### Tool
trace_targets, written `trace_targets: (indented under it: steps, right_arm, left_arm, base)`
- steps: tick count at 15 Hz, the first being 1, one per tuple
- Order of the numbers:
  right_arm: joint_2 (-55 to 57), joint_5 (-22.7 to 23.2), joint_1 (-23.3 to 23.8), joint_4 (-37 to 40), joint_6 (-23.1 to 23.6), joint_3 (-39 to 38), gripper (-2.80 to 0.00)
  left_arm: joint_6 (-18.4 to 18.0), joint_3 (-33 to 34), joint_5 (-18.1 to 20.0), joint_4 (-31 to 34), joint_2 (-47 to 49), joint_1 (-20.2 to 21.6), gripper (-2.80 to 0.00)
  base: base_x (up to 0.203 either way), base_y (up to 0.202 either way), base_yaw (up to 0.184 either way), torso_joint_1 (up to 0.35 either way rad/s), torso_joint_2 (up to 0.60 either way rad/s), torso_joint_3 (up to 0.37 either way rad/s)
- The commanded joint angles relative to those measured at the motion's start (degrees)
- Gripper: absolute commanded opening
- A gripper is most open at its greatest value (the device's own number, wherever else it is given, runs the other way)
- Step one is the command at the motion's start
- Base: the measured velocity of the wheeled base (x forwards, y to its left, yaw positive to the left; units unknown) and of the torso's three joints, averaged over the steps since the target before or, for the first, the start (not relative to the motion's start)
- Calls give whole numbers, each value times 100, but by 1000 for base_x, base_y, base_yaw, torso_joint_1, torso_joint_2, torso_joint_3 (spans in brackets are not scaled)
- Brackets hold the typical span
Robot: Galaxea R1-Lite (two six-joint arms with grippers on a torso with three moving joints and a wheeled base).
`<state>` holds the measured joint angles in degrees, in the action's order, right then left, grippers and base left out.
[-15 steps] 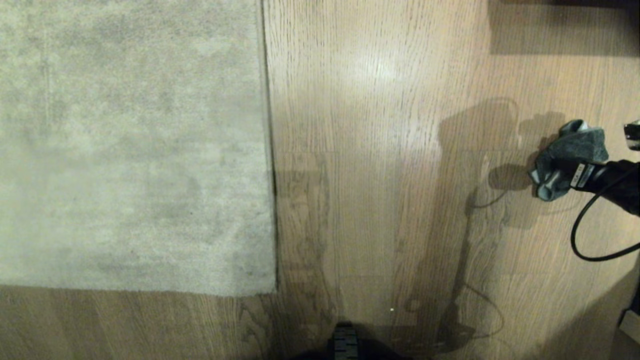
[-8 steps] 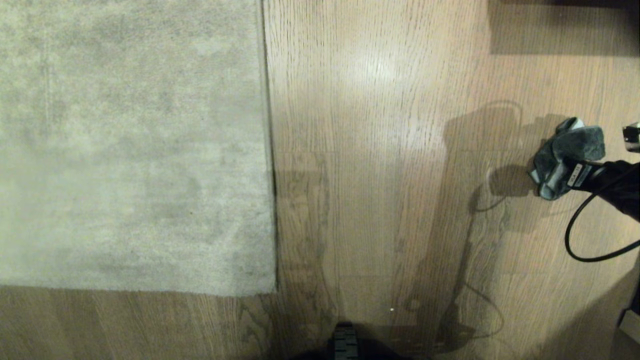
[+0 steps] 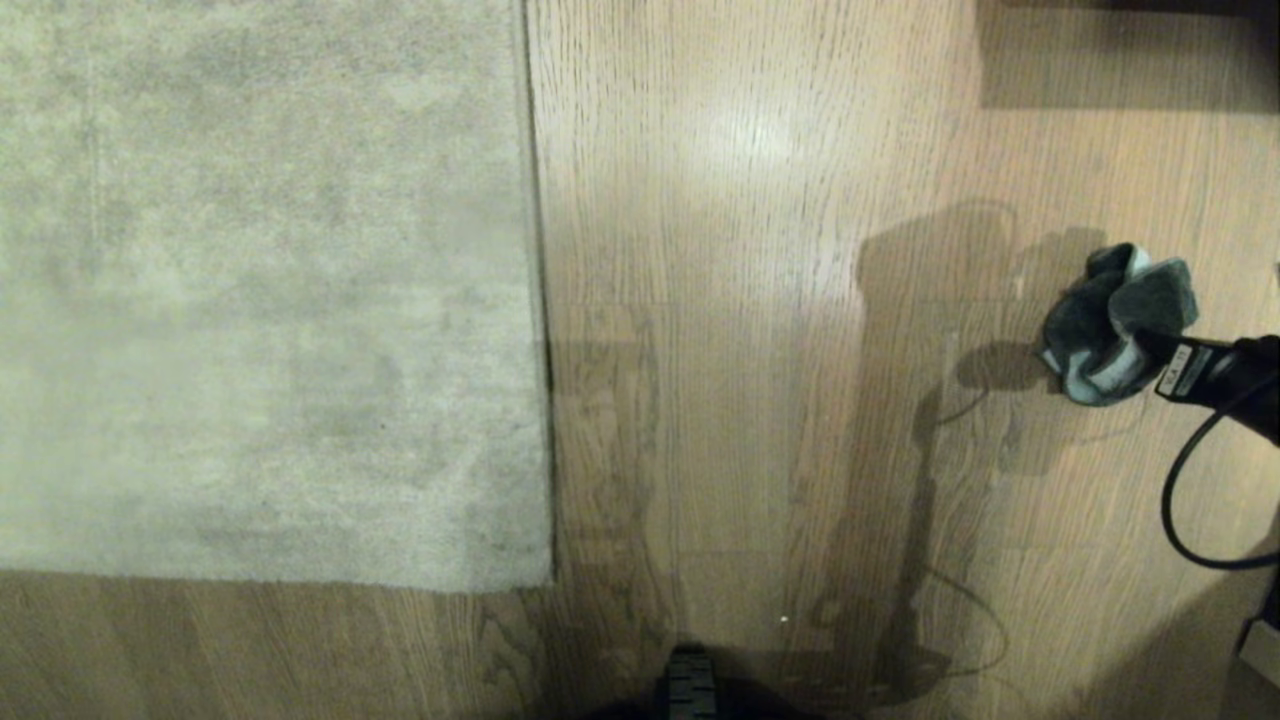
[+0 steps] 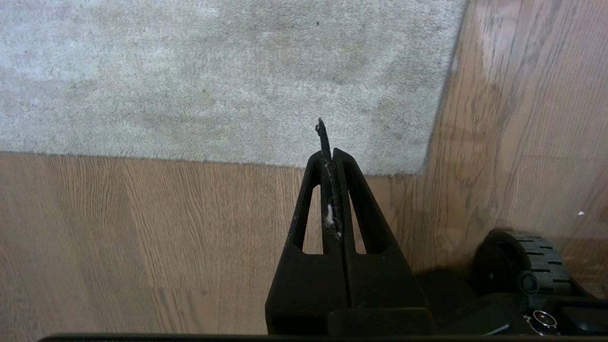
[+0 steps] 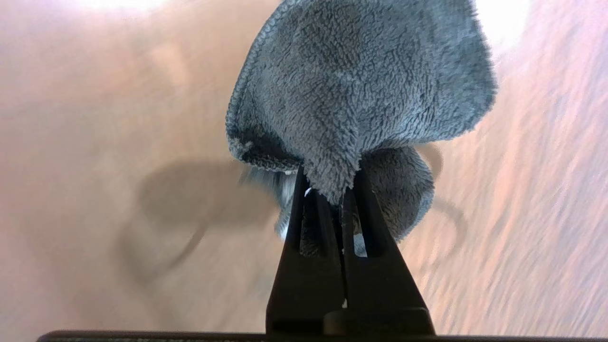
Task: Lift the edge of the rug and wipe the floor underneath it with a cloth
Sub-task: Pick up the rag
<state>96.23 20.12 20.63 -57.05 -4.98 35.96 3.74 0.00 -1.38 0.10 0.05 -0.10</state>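
Cloth (image 3: pixel 1110 320), dark grey and fluffy with paler stitched edging, hangs bunched from the closed right gripper (image 3: pixel 1150 345) above the floor (image 3: pixel 760 400), well apart from the flat rug edge (image 3: pixel 540 300).

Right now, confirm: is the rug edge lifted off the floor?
No, the rug edge lies flat on the floor.

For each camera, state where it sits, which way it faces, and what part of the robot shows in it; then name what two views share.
Head view: on the head, facing down at the floor and rug; the right gripper enters at right, clamping the cloth.
Left wrist view: behind the shut left gripper, facing the rug corner; a base wheel shows.
Right wrist view: behind the right gripper, facing the cloth.
Shared: head and left wrist views show the rug corner.
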Motion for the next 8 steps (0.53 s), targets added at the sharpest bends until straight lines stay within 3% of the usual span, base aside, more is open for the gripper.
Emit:
trace_targets:
  steps: [1, 8]
  right_arm:
    - [-907, 189, -6, 22, 66, -628, -280]
    - [-1663, 649, -15, 182, 831, -1987, -280]
  left_arm:
    - [4, 0, -3, -1, 4, 1, -280]
    - [4, 0, -3, -1, 4, 1, -280]
  base:
    - [0, 0, 0, 0, 0, 0]
    - [0, 0, 0, 0, 0, 0]
